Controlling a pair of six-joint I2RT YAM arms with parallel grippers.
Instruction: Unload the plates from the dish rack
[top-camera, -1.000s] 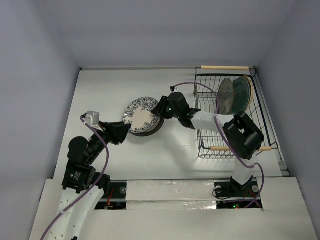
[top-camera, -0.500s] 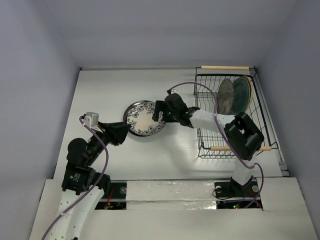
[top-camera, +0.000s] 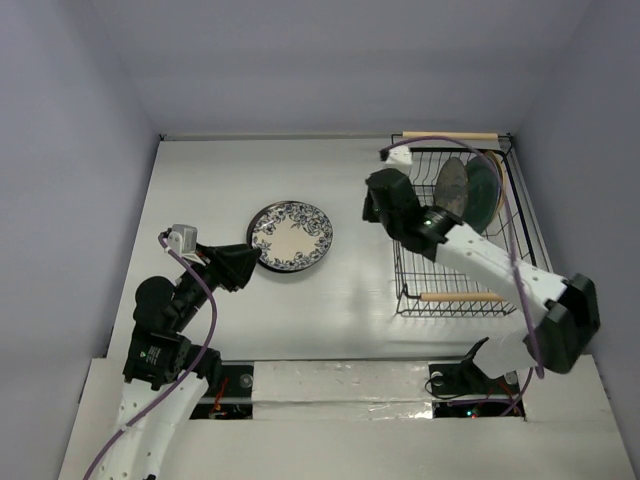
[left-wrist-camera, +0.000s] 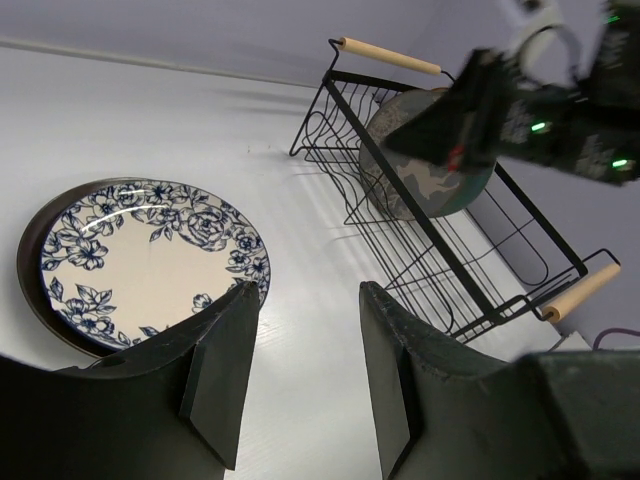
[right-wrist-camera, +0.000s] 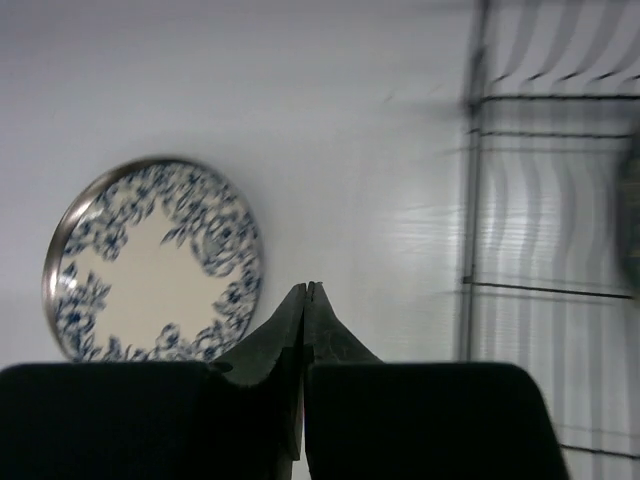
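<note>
The white plate with a blue floral rim (top-camera: 291, 236) lies flat on a dark-rimmed plate (left-wrist-camera: 24, 288) on the table left of centre. It also shows in the left wrist view (left-wrist-camera: 140, 260) and the right wrist view (right-wrist-camera: 150, 262). The black wire dish rack (top-camera: 415, 270) stands at the right. It holds the dark deer plate (top-camera: 450, 192) and the teal plate (top-camera: 486, 185) on edge. My right gripper (top-camera: 372, 212) is shut and empty, raised beside the rack's left wall. My left gripper (top-camera: 256, 262) is open and empty just below-left of the stacked plates.
The rack has wooden rod handles at its far end (top-camera: 450, 135) and near end (top-camera: 460, 297). The right arm (left-wrist-camera: 500, 110) hangs over the rack in front of the deer plate (left-wrist-camera: 430, 185). Grey walls close in the white table (top-camera: 200, 180).
The right gripper let go of the floral plate, which now lies flat on the dark-rimmed plate, and swung right to the rack. The left arm has not moved.
</note>
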